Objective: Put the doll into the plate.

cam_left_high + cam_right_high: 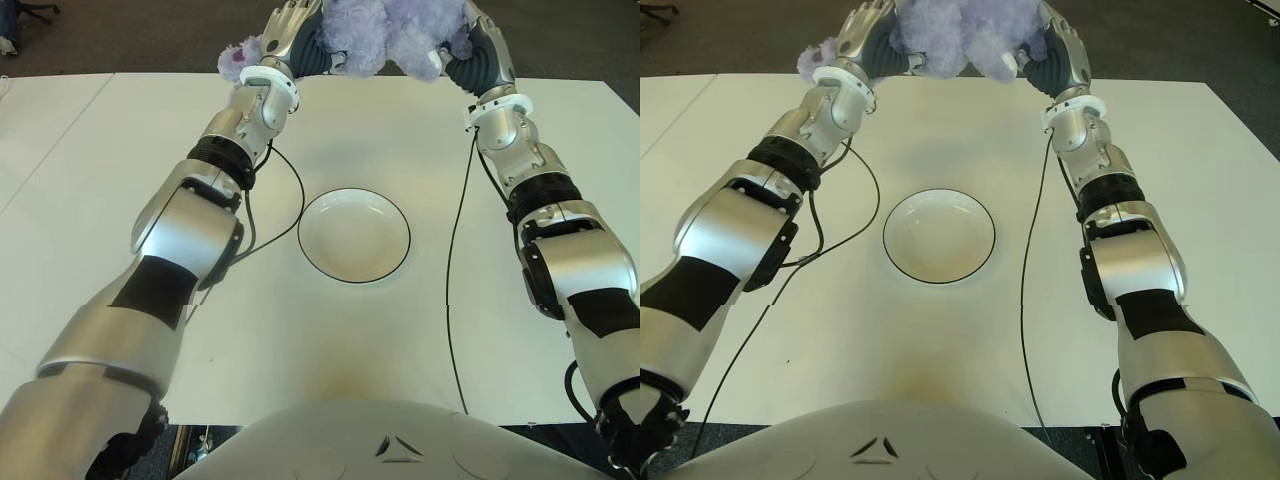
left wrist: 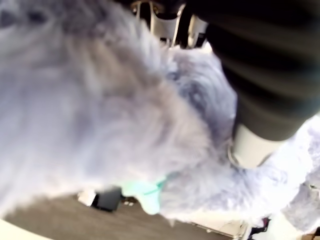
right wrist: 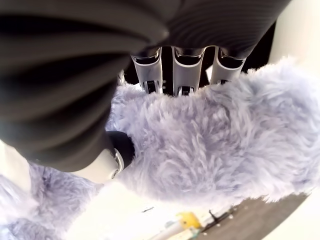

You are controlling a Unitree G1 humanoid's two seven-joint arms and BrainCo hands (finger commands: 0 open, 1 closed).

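Now I hold the doll [image 1: 385, 35] between my left hand [image 1: 290, 35] and right hand [image 1: 480, 50], both grasping it, because it is bulky, with the plate [image 1: 354, 236] nearer me on the bench [image 1: 120, 150].

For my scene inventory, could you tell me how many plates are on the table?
1. The white plate sits empty mid-table, between the arms. Beyond it the left hand and right hand grip the purple doll, which could hide something behind.

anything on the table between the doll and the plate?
No. In both eye views only bare table lies between the doll, held by the left hand and right hand, and the plate.
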